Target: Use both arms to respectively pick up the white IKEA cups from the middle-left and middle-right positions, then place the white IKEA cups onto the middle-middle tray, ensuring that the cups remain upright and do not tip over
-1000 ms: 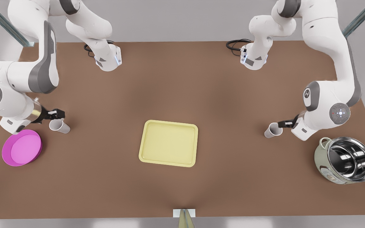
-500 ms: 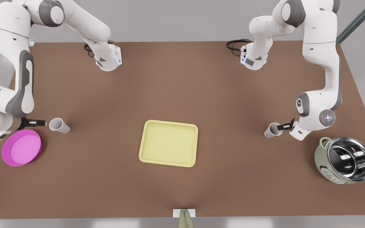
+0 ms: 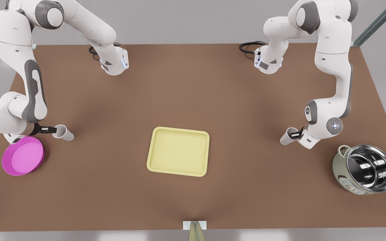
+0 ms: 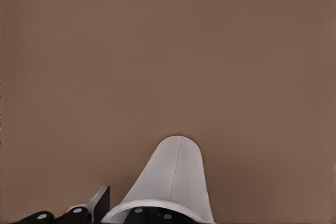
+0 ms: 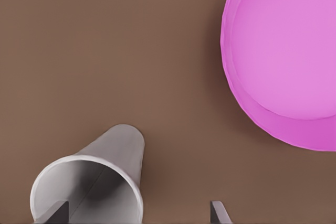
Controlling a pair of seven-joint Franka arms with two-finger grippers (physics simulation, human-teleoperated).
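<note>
the right claw (image 3: 53,130) is spread wide at the rim of one white cup (image 3: 63,132) by the bench's left edge, ready for a side grip. the left claw (image 3: 295,134), probably parted too, is set around the other cup (image 3: 287,136). the tray (image 3: 178,151) sits mid-bench.

White cups (image 3: 63,132), pale yellow tray (image 3: 178,151), magenta plate (image 3: 23,156).

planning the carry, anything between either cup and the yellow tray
Nothing visible: bare table separates the tray from both cups. The right hand is at the cup by the magenta plate, the left hand at the other cup.
</note>
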